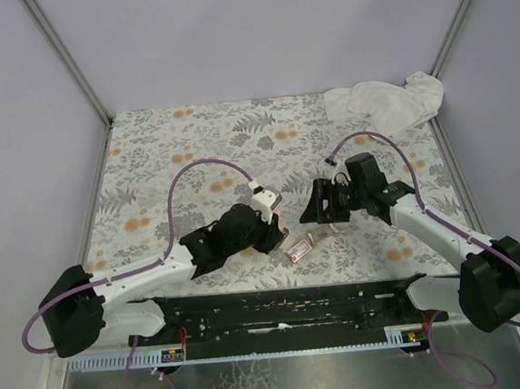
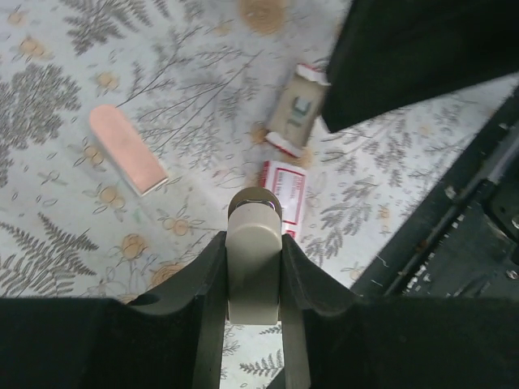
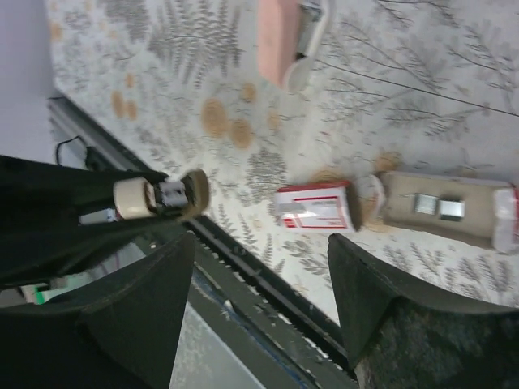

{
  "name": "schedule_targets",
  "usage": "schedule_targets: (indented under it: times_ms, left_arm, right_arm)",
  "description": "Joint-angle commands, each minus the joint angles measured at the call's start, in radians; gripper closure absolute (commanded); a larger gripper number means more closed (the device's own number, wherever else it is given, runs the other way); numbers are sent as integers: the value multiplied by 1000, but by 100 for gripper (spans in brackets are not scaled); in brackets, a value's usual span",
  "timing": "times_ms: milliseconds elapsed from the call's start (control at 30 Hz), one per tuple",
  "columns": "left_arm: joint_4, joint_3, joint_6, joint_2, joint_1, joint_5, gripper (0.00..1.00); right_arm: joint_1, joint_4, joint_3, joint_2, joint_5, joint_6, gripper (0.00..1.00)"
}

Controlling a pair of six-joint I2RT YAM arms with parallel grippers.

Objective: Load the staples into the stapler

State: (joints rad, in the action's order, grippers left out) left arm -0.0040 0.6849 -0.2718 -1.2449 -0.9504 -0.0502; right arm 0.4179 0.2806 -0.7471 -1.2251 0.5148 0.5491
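Floral surface point(image 1: 148, 168). Your left gripper point(image 2: 254, 243) pinches a small cream piece point(image 2: 254, 275), unidentified; right gripper point(image 3: 261, 247) spread, empty. The staples point(image 3: 431, 206) lie just ahead of it in their tan tray point(image 3: 478, 217), out of the sleeve point(image 3: 315, 208). Pink stapler point(image 3: 280, 36) farther off, apparently unloaded: loading remains.

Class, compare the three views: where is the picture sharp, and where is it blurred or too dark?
Top external: evenly lit, sharp throughout. Left wrist: table print sharp; dark left gripper and gripped beige piece blurred. Right wrist: softly blurred overall, right gripper nearly black.
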Motion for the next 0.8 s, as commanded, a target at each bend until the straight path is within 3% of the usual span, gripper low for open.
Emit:
schedule_targets:
  times_ms: [0,133,333,767]
  left_arm:
    - [42,18,87,50,-49,35,100]
    - [40,32,91,82,-71,42,100]
    - [58,56,95,97,-80,43,100]
    - [71,65,99,112,-88,51,100]
  right_arm:
    - [-2,5,-94,-16,188,32,28]
    - [-1,-9,-100,-48,295,41,35]
    - [4,-42,-66,-54,327,65,47]
    - [11,-115,-23,-76,381,111,59]
